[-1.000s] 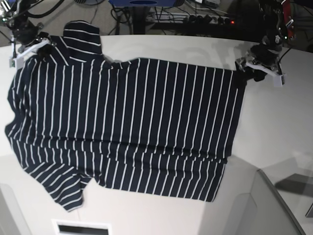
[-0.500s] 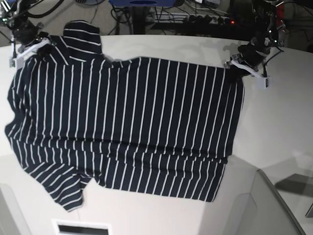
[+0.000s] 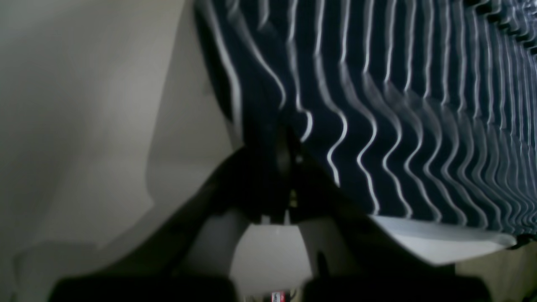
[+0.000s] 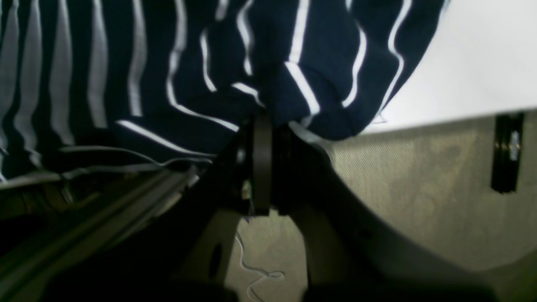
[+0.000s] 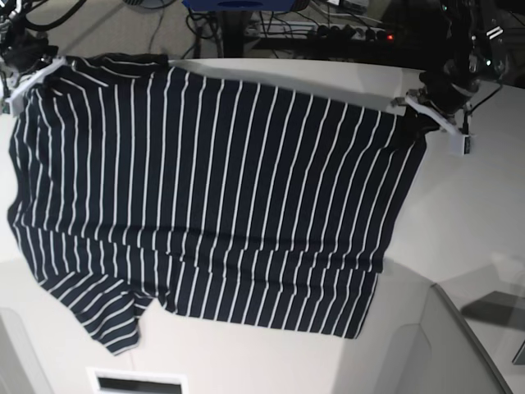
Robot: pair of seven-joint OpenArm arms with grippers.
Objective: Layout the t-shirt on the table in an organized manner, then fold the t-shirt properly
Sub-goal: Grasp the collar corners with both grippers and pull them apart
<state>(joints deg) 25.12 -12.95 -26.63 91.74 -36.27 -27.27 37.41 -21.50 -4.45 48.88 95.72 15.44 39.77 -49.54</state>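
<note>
at the far left corner the right tool (image 5: pixel 18 70) was clamped tight on a bunched shoulder edge of the t-shirt (image 5: pixel 205 197). the striped shirt stretched across the white tabletop (image 5: pixel 467 213), its near part lying flat. at the right, the left tool (image 5: pixel 432 111) was pinched closed on the hem corner.

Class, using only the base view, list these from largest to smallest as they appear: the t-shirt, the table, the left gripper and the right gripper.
1. table
2. t-shirt
3. left gripper and right gripper: both look small and alike, the right one partly cut off, so no ranking between them.
</note>
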